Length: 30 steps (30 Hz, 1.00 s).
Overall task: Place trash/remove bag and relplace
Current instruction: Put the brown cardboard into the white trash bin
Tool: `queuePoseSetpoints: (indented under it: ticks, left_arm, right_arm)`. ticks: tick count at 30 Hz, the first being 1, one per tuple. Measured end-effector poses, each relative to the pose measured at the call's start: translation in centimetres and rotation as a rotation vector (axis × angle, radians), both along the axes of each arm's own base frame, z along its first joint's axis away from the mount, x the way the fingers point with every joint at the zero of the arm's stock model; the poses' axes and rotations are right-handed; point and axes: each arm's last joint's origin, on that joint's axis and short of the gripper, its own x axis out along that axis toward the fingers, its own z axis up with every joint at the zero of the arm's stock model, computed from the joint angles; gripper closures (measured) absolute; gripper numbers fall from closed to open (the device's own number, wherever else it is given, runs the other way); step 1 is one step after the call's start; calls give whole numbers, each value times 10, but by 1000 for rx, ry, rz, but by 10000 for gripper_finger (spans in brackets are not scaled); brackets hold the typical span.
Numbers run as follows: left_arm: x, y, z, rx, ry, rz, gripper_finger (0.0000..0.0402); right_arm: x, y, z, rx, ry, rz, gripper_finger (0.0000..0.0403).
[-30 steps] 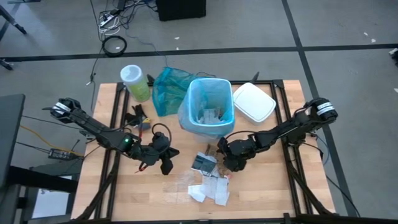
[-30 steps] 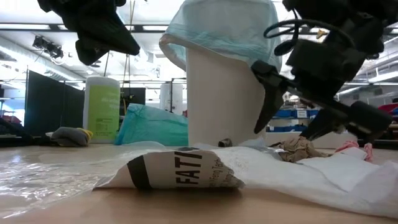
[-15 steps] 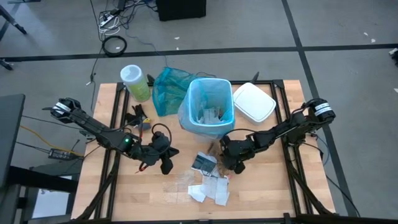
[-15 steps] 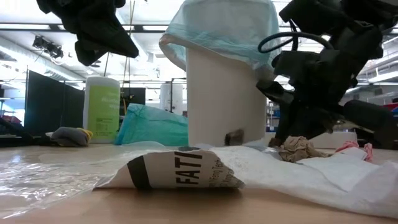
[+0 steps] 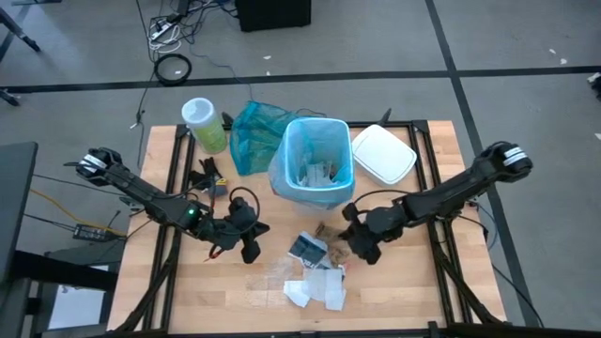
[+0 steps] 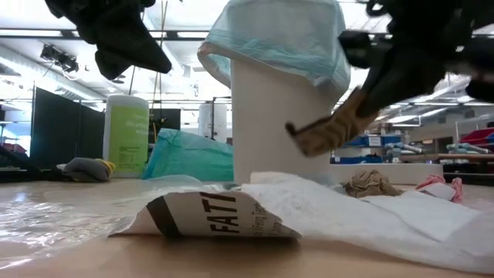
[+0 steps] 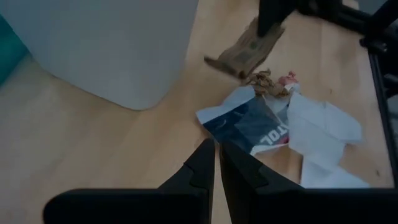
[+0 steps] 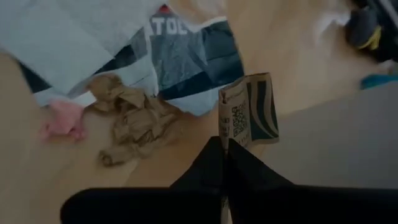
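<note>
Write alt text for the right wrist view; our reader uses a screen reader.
The right hand, shut, lifts a flat brown paper wrapper above the wooden table, with a crumpled brown paper scrap lying below it.

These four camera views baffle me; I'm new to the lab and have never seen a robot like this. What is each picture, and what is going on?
Two dark robot arms work at a wooden table. One picture looks straight down, one looks level across the tabletop, and two come from cameras on the wrists.

The right gripper is shut on a brown wrapper, lifted off the table beside the white bin, which is lined with a light blue bag. The left gripper hangs above the table, holding nothing.

More trash lies in front of the bin: white paper, a dark packet, crumpled brown paper. Behind are a teal bag, a green canister and a white lid.
</note>
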Motion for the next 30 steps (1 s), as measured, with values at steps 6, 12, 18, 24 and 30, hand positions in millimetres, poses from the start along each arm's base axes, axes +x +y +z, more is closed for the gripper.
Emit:
queuePoseSetpoints:
  ticks: [6, 12, 18, 24, 30]
  left_arm:
    - [0, 1, 1, 68, -8, 11, 369]
    - [4, 7, 5, 98, -82, 130, 369]
    - [15, 11, 28, 244, -288, 224, 369]
    - [21, 11, 53, 343, -452, 199, 369]
    - [24, 30, 35, 436, -271, 271, 370]
  right_arm:
    - [-26, -13, 32, -42, -51, 20, 403]
    - [-50, -25, 71, 6, -263, -34, 403]
    - [-66, -31, 87, -9, -346, -44, 403]
    - [-66, -30, 87, 12, -340, 14, 403]
    - [-67, -29, 85, 22, -325, 30, 403]
